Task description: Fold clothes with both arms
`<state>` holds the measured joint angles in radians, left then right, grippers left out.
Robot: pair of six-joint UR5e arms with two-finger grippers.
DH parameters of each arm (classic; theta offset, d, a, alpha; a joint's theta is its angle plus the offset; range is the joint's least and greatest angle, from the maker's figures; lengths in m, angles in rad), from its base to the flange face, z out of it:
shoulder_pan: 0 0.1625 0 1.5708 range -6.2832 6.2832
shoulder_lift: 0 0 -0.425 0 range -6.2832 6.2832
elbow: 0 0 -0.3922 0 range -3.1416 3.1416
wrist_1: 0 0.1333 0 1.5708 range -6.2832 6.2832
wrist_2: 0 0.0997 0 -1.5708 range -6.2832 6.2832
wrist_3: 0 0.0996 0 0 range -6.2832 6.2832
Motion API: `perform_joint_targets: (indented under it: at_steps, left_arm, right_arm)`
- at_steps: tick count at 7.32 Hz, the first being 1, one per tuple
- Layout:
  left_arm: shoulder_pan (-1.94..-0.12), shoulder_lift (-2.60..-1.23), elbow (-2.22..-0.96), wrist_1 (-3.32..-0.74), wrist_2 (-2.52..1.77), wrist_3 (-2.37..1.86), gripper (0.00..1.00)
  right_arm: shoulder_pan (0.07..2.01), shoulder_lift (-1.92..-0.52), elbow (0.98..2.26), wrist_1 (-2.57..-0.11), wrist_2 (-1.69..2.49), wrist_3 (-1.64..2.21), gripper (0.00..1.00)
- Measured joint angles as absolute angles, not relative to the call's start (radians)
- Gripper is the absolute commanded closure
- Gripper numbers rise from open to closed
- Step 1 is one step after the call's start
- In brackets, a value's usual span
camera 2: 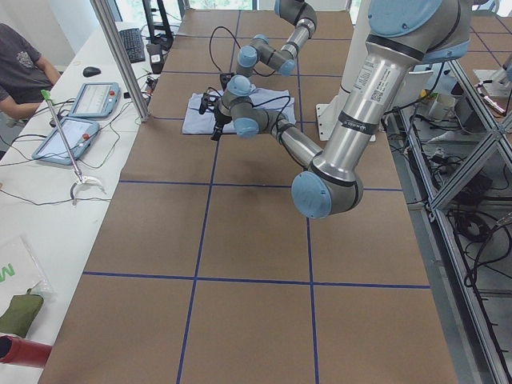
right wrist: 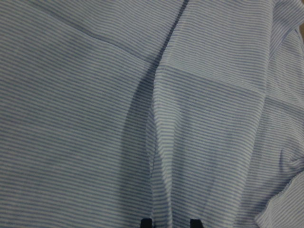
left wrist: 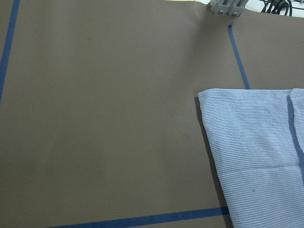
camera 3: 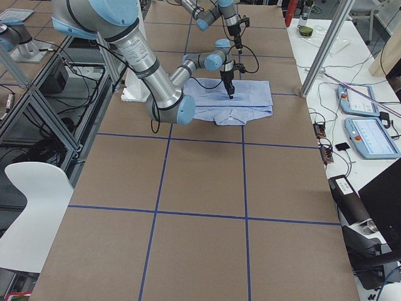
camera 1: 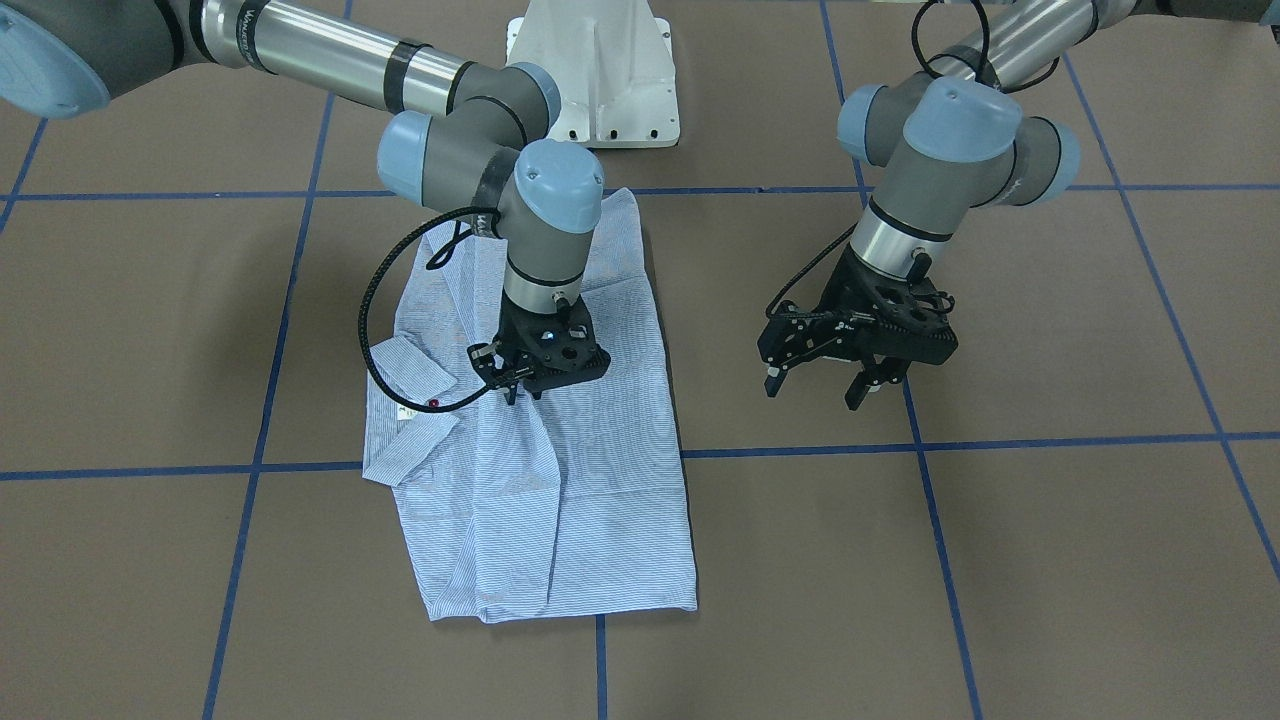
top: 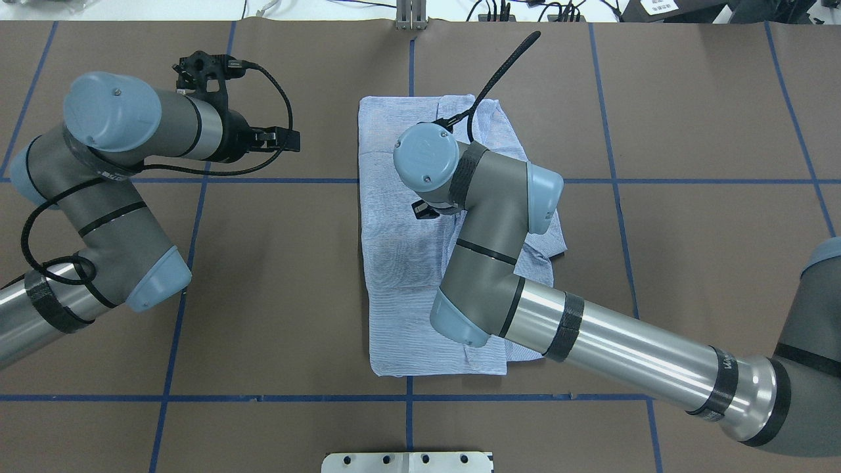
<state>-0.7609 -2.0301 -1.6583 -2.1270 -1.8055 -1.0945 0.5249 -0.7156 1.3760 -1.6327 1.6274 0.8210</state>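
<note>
The light blue striped shirt (camera 1: 580, 500) lies folded into a long rectangle on the brown table (camera 1: 1050, 560), its collar (camera 1: 415, 400) and a red button to one side. My right gripper (camera 1: 520, 393) stands straight down on the middle of the shirt (top: 401, 289). In the right wrist view its fingertips (right wrist: 146, 222) stand close together, on either side of a raised ridge of cloth (right wrist: 161, 142). My left gripper (camera 1: 815, 390) hangs open well above bare table, beside the shirt's long edge and holding nothing. The left wrist view shows a shirt corner (left wrist: 256, 142).
Blue tape lines (camera 1: 930, 480) divide the table into squares. The white pedestal base (camera 1: 600, 80) stands behind the shirt. In the exterior left view, a side bench carries tablets (camera 2: 72, 136), and a seated person (camera 2: 20, 60) is at the far corner.
</note>
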Motion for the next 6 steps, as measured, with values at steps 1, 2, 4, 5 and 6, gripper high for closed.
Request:
perform_joint_targets:
  at_steps: [1,2,4,5,6]
  left_arm:
    - [-0.761,-2.030,-1.658,-2.127,-1.806,-1.094,0.00]
    - [-0.761,-2.030,-1.658,-2.127,-1.805,-1.094,0.00]
    - [-0.761,-2.031,-1.659,-2.128,-1.805,-1.094,0.00]
    - [-0.761,-2.031,-1.659,-2.128,-1.805,-1.094,0.00]
    - [-0.761,-2.031,-1.660,-2.128,-1.806,-1.094,0.00]
  right_arm:
    - [0.520,-0.716,1.377,-1.632,1.627,0.822,0.61]
    - [0.516,-0.716,1.377,-1.633,1.628,0.823,0.75]
    - [0.513,-0.716,1.378,-1.633,1.628,0.822,1.00]
    - [0.513,-0.717,1.380,-1.634,1.630,0.822,1.00]
    - [0.512,-0.719,1.388,-1.635,1.632,0.822,1.00]
